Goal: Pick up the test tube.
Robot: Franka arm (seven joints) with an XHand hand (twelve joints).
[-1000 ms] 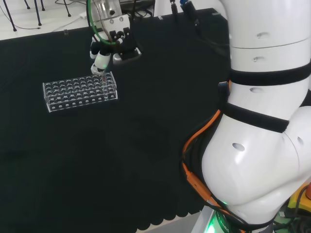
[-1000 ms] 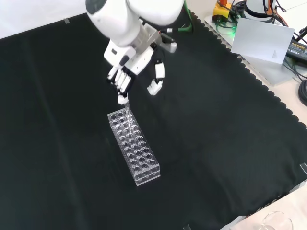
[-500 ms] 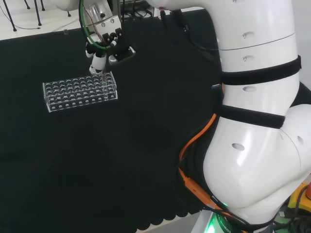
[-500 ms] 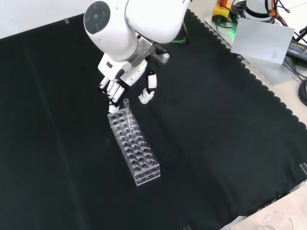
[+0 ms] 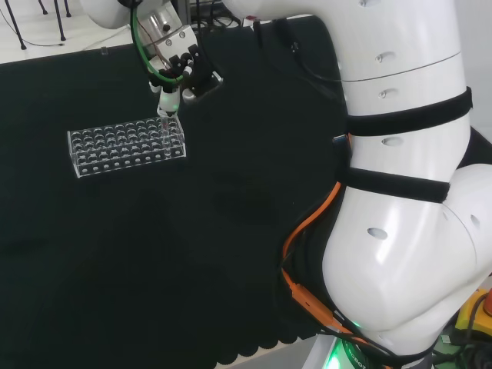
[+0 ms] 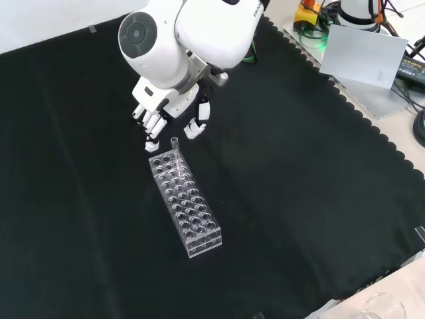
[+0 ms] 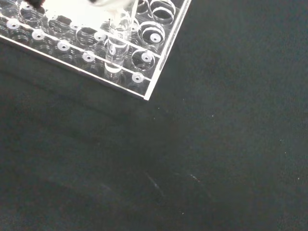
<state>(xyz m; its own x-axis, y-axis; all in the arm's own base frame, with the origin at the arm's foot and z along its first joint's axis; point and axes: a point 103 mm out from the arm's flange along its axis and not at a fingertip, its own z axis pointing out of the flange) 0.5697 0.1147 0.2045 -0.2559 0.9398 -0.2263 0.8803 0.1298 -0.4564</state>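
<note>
A clear test tube [image 6: 175,150] stands upright in an edge-row hole of the clear plastic rack [image 6: 191,216], second from the rack's end nearest the hand. In the head view the tube [image 5: 164,132] is at the rack's [image 5: 115,147] right end. The hand [image 6: 167,106] hovers just above and beyond that end, open, with its fingers [image 6: 150,125] to the left of the tube's top and its thumb [image 6: 194,127] to the right. I see no contact with the tube. In the head view the hand [image 5: 175,71] points a fingertip down over the tube. The wrist view shows the tube [image 7: 115,48] near the rack's [image 7: 62,45] corner.
The rack lies lengthwise on the black cloth. Its other holes look empty. A glass vessel [image 6: 383,308] sits past the cloth's scalloped edge at the front view's lower right. A grey flat box [image 6: 368,60] and cables lie at the upper right. The arm's white links [image 5: 400,192] take up the head view's right.
The hand has shifted a little back from the rack's end, and the fingertip that sat at the tube's top has come off it. The tube and rack have not moved.
</note>
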